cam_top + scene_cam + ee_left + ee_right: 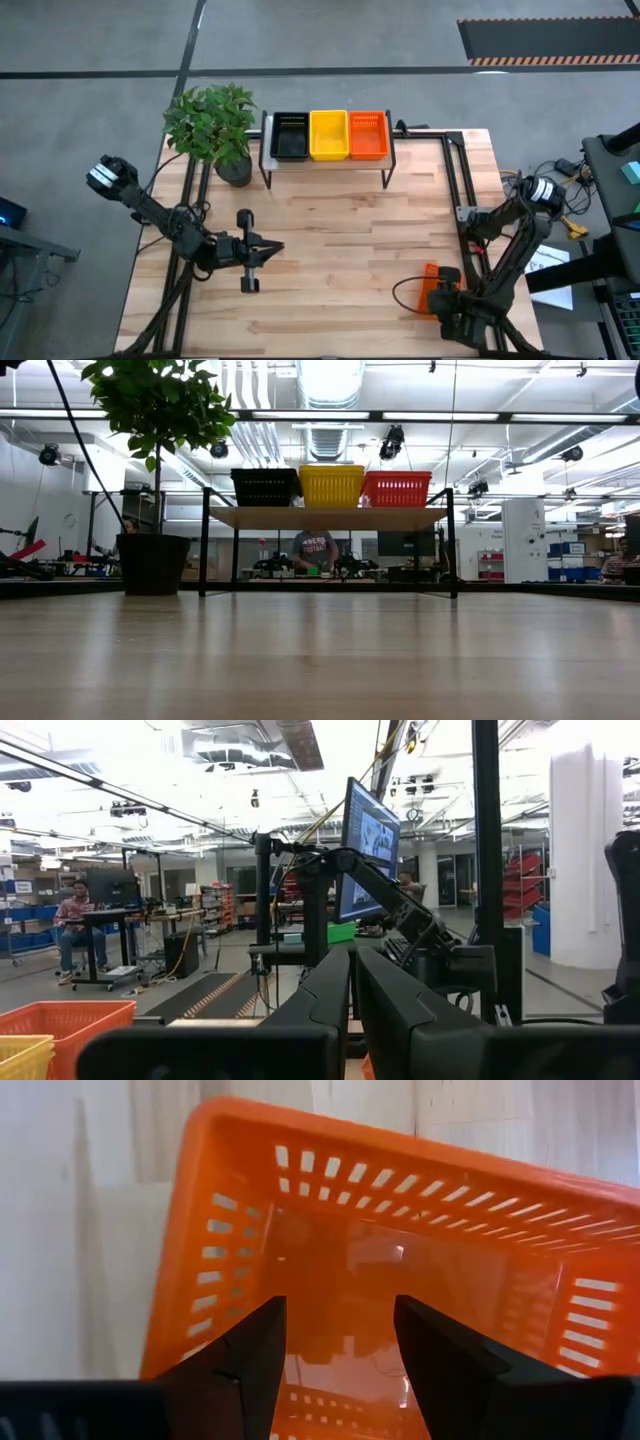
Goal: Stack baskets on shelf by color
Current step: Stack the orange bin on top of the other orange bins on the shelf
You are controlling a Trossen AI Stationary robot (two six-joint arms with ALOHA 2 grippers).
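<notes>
At the near right corner of the desk (340, 260), the right claw (440, 297) is poised over an orange basket (400, 1280) that sits on the wood close to the edge. Its two dark fingers (240, 1365) stand spread apart with the basket's open interior showing between them; they grip nothing, and the wrist view does not show whether the tips touch the rim.

Across on the near left, the left claw (272, 250) is held high over bare wood, pointing toward the right arm. Its fingers (320, 1000) sit almost together with only a narrow slit between them, and they hold nothing.

At the far edge stands the shelf (325, 163), its pale board on black legs. Three baskets sit on it in a row, side by side: a black one (290, 136) on the left, a yellow one (329, 135) in the middle, and a second orange one (368, 135) on the right. A potted plant (215, 125) stands on the desk just left of the shelf.

Beyond the desk, a person (314, 548) sits in the room behind the shelf.
</notes>
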